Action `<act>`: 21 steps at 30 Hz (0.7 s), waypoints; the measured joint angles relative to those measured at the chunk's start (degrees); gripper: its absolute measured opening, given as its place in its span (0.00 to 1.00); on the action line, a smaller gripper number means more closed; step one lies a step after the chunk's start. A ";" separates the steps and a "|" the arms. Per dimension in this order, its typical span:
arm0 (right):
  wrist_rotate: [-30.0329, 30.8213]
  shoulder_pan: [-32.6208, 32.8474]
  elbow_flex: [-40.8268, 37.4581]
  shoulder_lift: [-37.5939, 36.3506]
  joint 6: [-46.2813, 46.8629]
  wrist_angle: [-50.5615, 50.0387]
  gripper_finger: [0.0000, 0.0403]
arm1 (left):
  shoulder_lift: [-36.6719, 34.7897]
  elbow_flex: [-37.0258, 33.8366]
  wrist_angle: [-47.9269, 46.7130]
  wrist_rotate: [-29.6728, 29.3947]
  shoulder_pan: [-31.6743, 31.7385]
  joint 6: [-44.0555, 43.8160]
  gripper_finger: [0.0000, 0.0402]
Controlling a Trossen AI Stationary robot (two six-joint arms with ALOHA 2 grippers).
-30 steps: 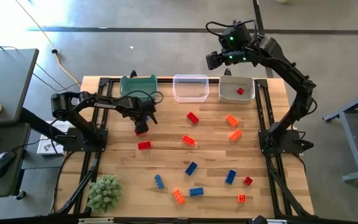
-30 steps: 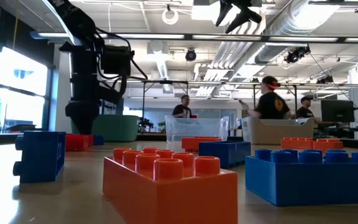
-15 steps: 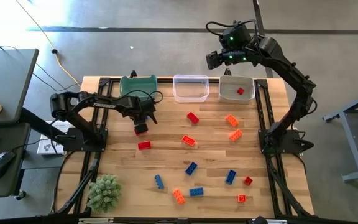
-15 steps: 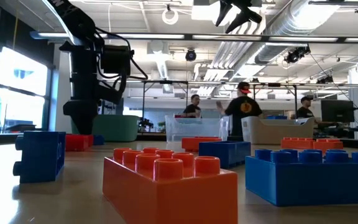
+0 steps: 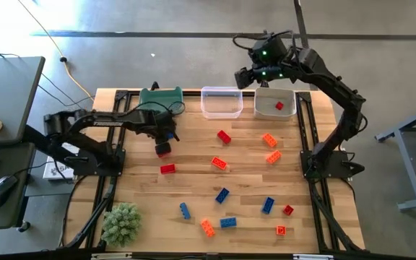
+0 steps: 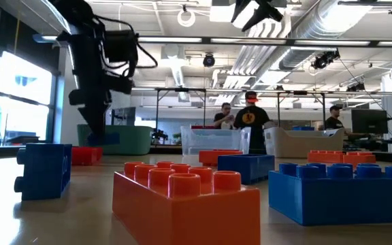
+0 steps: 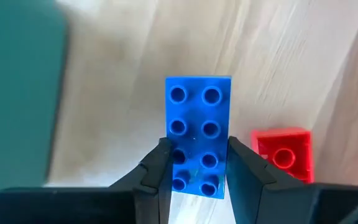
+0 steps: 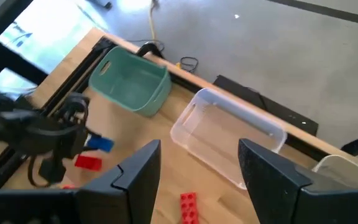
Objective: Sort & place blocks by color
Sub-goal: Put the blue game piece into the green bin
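Left gripper [image 7: 194, 167] jaws clamped on blue block [image 7: 197, 134]; right gripper [image 8: 197, 168] jaws wide, empty.

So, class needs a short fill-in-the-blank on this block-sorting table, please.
1. The left gripper is shut on a ____ block.
2. The white bin holds one ____ block.
3. The clear bin is ____.
4. The right gripper is ____.

Answers: blue; red; empty; open

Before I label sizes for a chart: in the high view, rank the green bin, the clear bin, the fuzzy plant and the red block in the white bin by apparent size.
1-2. Green bin and clear bin: look alike, not ranked.
3. Fuzzy plant.
4. Red block in the white bin: smallest.
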 joint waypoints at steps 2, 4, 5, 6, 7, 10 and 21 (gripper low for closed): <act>-0.03 1.83 0.00 0.00 1.37 -0.02 0.50 | -2.43 0.03 0.54 -0.45 0.10 0.00 0.22; -0.04 3.73 0.00 0.00 2.89 -0.04 0.50 | -5.01 0.04 1.67 -0.54 0.49 -0.04 0.22; -0.04 4.73 0.00 0.00 3.85 -0.08 0.50 | -6.35 0.04 2.36 -0.81 0.73 -0.08 0.22; -0.04 5.70 0.00 0.00 4.28 -0.20 0.50 | -7.54 0.10 3.37 -1.27 0.90 -0.19 0.22; -0.02 6.69 0.00 0.00 4.68 -0.32 0.50 | -8.72 0.13 4.17 -1.94 1.15 -0.58 0.22; -0.01 9.75 0.00 0.33 5.36 -0.31 0.50 | -12.22 0.17 6.49 -4.03 2.37 -1.01 0.22; -0.32 18.55 -0.07 6.68 7.43 -0.07 0.50 | -13.26 8.58 8.43 -6.98 12.84 2.50 0.23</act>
